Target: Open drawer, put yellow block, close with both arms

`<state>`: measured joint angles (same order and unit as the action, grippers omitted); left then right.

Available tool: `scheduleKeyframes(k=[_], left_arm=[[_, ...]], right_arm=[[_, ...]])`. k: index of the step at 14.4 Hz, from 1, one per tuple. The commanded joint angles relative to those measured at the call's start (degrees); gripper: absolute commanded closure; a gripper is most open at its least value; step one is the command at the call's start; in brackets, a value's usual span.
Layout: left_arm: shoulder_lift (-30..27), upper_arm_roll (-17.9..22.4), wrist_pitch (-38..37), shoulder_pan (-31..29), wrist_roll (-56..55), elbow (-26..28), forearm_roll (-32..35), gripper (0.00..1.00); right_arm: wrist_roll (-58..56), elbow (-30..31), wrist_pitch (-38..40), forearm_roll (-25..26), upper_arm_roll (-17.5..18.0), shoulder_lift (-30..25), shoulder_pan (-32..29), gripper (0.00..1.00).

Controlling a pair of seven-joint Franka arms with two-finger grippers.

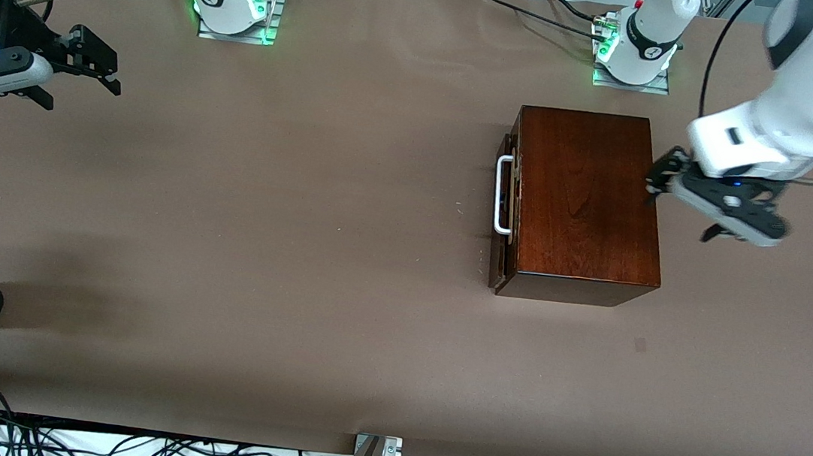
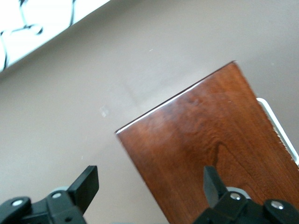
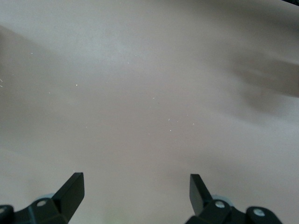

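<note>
Drawer (image 1: 505, 207) looks shut, no yellow block anywhere I can see. My left gripper (image 1: 659, 180) hangs spread wide at the box (image 1: 581, 201) back edge; right gripper (image 1: 95, 63), wide and empty, waits over bare table. Next job, I reckon: grabbing the handle (image 1: 500, 195).

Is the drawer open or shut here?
Shut: the drawer front sits almost flush against the box, handle untouched.

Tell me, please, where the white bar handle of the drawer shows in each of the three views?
Front view: the white bar handle runs along the drawer front, on the mahogany box's face toward the right arm's end of the table.
Left wrist view: only part of it shows, at the picture's edge.
Right wrist view: not in it, only bare table.
Shared landmark: the box top.
</note>
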<state>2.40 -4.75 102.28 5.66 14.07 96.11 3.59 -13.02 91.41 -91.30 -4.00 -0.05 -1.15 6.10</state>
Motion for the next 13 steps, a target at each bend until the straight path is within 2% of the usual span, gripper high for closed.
scheduleKeyframes(k=[1, 2, 4, 6, 13], left_arm=[[-2.22, 5.43, -4.26, -0.47, -2.55, 1.01, -4.80, 0.00], [-2.23, 6.85, -6.80, -0.47, -3.51, 0.74, -5.78, 0.00], [-2.40, 6.95, -8.84, -0.47, -6.50, 0.74, -5.26, 0.00], [-2.75, 6.77, -8.94, -0.47, -6.69, 0.65, -3.95, 0.00], [-3.02, 6.07, -8.94, -0.03, -6.51, 0.74, -2.45, 0.00]], right_arm=[[0.01, 0.53, 0.16, 0.31, -0.03, -0.61, -0.30, 0.00], [0.19, 0.44, -0.02, 0.40, -0.12, -0.69, -0.21, 0.00], [0.45, 0.35, 0.15, 0.49, -0.64, -0.70, -0.30, 0.00], [-0.07, 0.26, 0.33, 0.40, -1.88, -0.52, -0.30, 0.00], [0.01, 0.17, 0.77, 0.13, -1.53, -0.17, 0.05, 0.00]])
